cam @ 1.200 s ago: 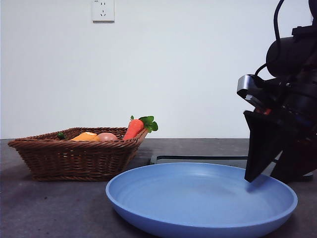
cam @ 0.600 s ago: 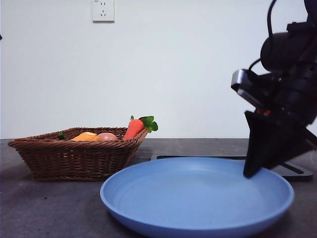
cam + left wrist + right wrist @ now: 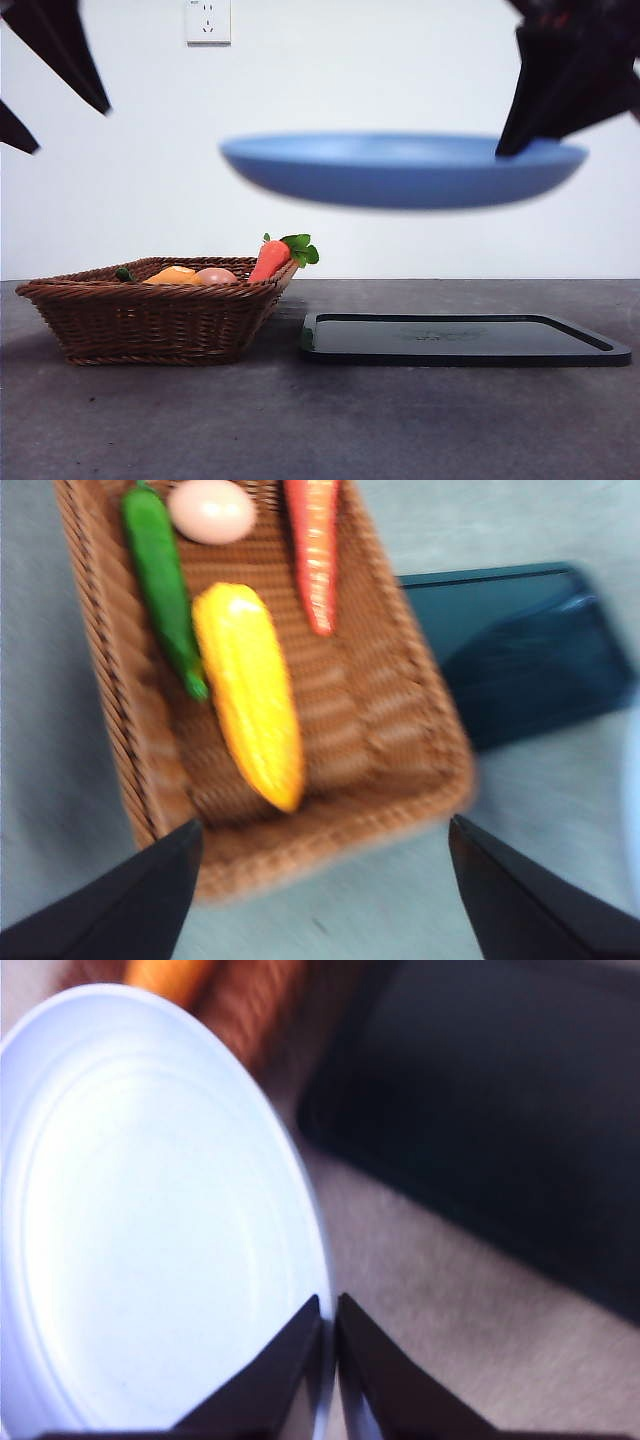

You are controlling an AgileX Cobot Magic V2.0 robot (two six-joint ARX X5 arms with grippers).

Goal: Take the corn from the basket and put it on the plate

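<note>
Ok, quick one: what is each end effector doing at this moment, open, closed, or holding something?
Left end effector: open, holding nothing, above the basket.
Right end effector: closed on the rim of the plate, held in the air.

The right gripper (image 3: 328,1345) pinches the rim of the pale blue plate (image 3: 150,1220), with the black tray (image 3: 500,1130) beyond it.

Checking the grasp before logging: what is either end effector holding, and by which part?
The right end effector pinches the plate by its rim, holding it above the table. The left end effector is open above the basket, holding nothing.
</note>
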